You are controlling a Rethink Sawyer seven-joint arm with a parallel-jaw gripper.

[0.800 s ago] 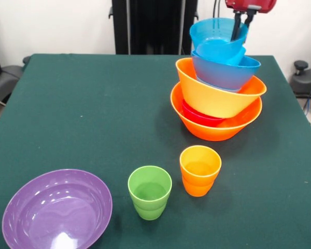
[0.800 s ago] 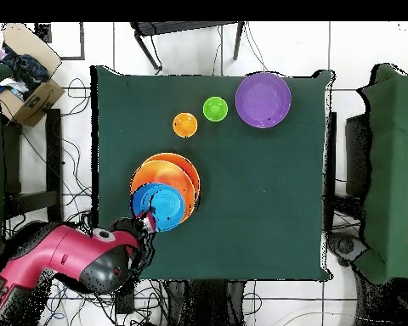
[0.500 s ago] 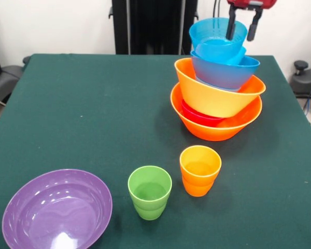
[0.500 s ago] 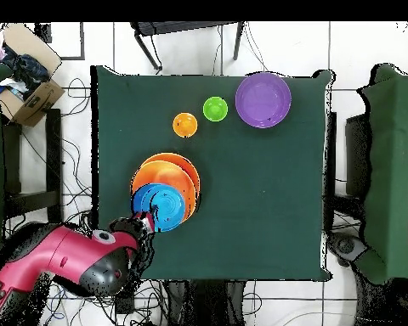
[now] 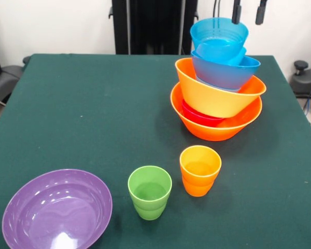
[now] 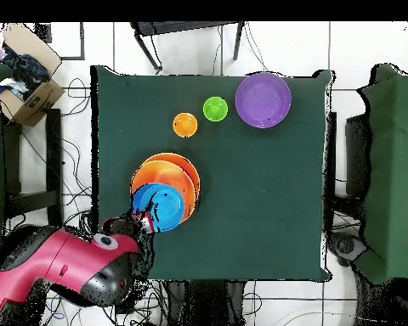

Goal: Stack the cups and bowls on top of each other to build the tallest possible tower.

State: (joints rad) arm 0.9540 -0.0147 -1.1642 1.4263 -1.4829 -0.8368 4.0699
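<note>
From the front, I saw the gripper [image 5: 248, 11] up at the top edge, just above the tower [image 5: 217, 83]. Only its two dark fingertips [image 5: 237, 11] showed. They stood apart with a gap between them, and they held nothing. They touched nothing either.

The tower stood on the green table [image 5: 83, 104], to the right in this view. A large orange bowl [image 5: 216, 124] was its base. A small red bowl [image 5: 199, 116] sat inside that. A second orange bowl [image 5: 215, 96] sat on the red one and tilted a little. A large blue bowl [image 5: 225, 70] sat in it, then a smaller blue bowl [image 5: 220, 52], and a blue cup [image 5: 218, 32] on top.

The orange cup [image 5: 199, 170] stood upright in front of the tower, apart from it. The green cup [image 5: 150, 192] stood just beside the orange cup, not touching it. The purple bowl [image 5: 57, 210] sat alone at the near left corner. All three were open side up.

From overhead, I saw the red arm [image 6: 63, 267] at the bottom left, with the gripper [image 6: 144, 222] at the tower's [image 6: 163, 188] lower edge. I could not tell the fingers apart here. The orange cup [image 6: 184, 125], green cup [image 6: 214, 109] and purple bowl [image 6: 263, 99] made a row near the top of the table [image 6: 267, 204]. A cardboard box [image 6: 29, 89] sat off the table at the top left.
</note>
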